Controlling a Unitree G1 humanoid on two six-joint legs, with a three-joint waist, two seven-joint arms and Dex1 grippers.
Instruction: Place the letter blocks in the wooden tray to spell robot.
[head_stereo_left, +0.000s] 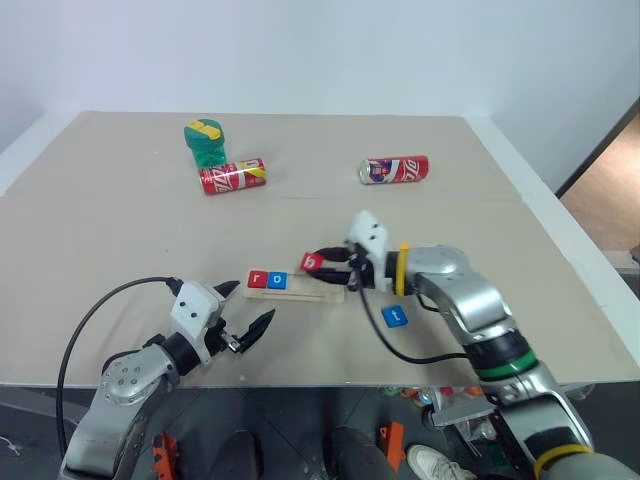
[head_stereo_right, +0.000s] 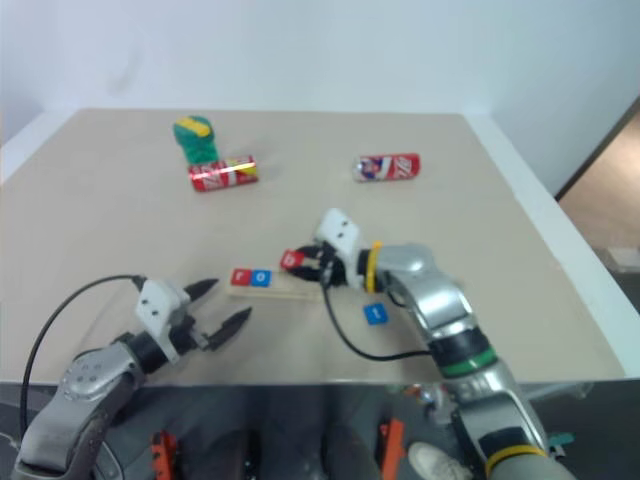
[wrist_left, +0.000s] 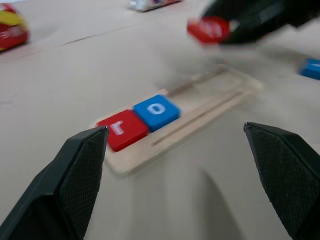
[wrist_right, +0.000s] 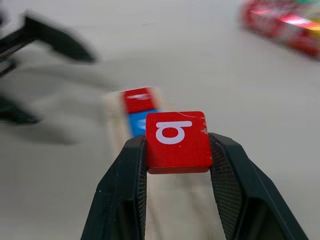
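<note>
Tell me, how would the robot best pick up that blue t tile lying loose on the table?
Grip the blue t tile across two opposite side edges, coming straight down from above. It lies flat on the table, so only its thin edges offer purchase, and bare surface surrounds it. The right tool probably fits best, gripping its red b tile just that way.

pale matt wood tray (head_stereo_left: 300, 291); smooth red b block (wrist_right: 177, 141), perhaps plastic; glossy metal cans (head_stereo_left: 232, 176); black fingers (wrist_right: 227, 175) with finely textured pads; matt tabletop (head_stereo_left: 120, 230).
</note>
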